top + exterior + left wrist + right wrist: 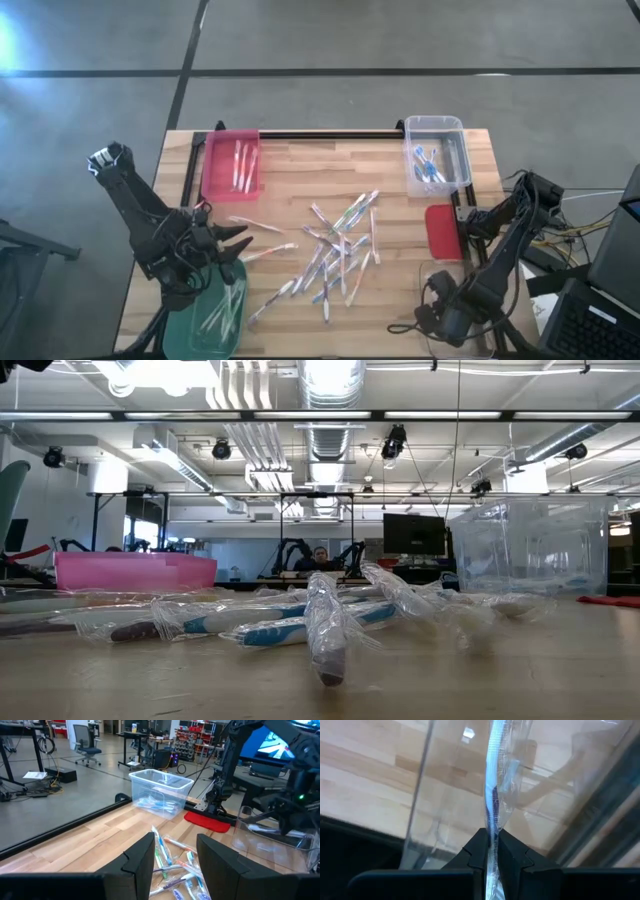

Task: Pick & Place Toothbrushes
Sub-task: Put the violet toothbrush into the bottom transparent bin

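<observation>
Several wrapped toothbrushes (335,250) lie flat in a loose pile mid-table, also seen in the low view as toothbrushes (325,622). My right gripper (492,837) is at the near right, pointing down, shut on one wrapped white toothbrush with blue marks (493,775) over a clear bin (428,272). My left gripper (175,865) stands open and holds nothing, at the near left above a green bin (215,312) that has a few toothbrushes in it. My right gripper pinches the wrapped toothbrush (493,826) between its two fingers, from above, pointing down. The toothbrush lies across the line of the fingers and sticks out to the side, between the clear bin's walls (420,785). Which end is held, and whether the other end touches the bin, cannot be told.
A pink bin (232,165) with a few toothbrushes stands at the far left. A clear bin (436,155) with blue ones stands at the far right. A red flat piece (443,230) lies near the right edge. A black rail (330,133) runs along the far edge.
</observation>
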Controlling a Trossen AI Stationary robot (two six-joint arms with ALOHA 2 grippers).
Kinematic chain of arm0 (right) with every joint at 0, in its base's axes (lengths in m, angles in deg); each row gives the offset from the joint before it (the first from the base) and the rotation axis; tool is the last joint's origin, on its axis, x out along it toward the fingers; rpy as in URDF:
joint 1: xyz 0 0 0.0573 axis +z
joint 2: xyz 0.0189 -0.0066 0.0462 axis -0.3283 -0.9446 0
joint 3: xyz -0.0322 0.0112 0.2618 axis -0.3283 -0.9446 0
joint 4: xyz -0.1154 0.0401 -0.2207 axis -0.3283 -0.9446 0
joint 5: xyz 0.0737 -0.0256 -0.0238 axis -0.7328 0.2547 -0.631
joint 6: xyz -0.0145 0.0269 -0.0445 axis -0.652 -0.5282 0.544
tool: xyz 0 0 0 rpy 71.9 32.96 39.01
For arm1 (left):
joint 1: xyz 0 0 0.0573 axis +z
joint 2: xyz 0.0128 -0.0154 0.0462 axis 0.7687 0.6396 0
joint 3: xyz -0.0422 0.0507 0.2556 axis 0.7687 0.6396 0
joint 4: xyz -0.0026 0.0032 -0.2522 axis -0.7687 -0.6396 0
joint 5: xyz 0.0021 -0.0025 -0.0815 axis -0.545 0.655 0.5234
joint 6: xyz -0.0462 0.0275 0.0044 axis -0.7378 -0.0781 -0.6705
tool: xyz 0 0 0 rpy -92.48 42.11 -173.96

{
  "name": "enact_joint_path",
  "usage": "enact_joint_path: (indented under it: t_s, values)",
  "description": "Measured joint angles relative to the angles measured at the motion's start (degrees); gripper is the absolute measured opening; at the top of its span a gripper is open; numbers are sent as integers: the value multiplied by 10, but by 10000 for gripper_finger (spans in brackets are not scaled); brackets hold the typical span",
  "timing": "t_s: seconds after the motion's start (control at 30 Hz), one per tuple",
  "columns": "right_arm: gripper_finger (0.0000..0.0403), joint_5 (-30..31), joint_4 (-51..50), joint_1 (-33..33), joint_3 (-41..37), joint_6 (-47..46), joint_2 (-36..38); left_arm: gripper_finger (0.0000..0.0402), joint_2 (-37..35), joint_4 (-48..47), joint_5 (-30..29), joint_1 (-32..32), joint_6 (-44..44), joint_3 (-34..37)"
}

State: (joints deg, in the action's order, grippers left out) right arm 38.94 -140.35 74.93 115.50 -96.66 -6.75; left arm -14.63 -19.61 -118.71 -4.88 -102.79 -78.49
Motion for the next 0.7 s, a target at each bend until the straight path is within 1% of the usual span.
enact_joint_path:
  t_s: [0.07,0.23,0.43,0.7]
  values:
    - [22,-3,19,0,-19,0,1,152,0,0,0,0,0,0]
    - [22,-43,64,2,-62,-2,1,152,0,0,0,0,0,0]
    - [22,-43,142,4,-114,-2,4,152,0,0,0,0,0,0]
    - [22,-45,152,4,-143,-2,4,152,0,0,0,0,0,0]
